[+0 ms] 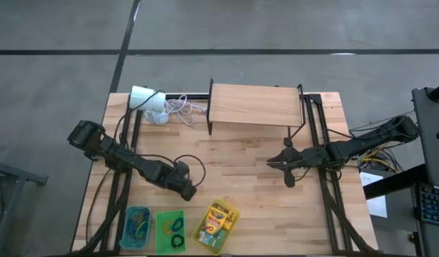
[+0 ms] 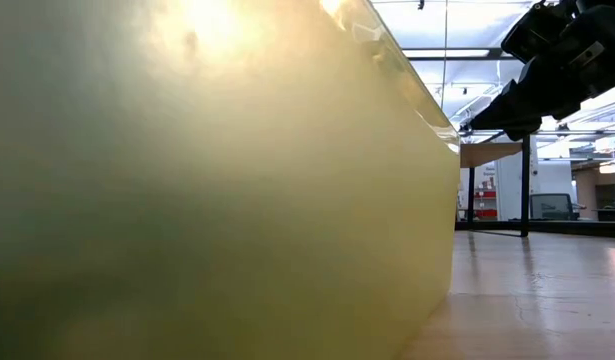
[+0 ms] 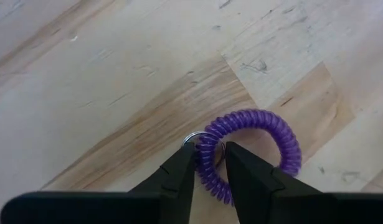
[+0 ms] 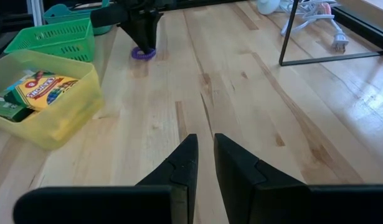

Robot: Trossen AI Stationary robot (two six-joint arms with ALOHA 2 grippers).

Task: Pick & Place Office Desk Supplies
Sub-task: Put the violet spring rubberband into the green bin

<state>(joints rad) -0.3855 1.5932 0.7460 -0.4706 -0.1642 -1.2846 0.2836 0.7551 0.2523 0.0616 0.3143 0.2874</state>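
**Gripping a purple coil on the tabletop**

Starting at the left, the left gripper [image 3: 210,165] is down at the wooden table [image 1: 240,157], its fingers pinched around the purple coil band [image 3: 253,143], which lies on the bare wood just behind the bins. Along the front edge sit a blue bin [image 1: 136,227], a green bin [image 1: 171,230] with dark loops, and a yellow bin [image 1: 216,227] holding a crayon box [image 4: 42,87]. Farther right, the right gripper [image 4: 203,165] hovers near mid-table, fingers nearly together, apparently holding nothing.
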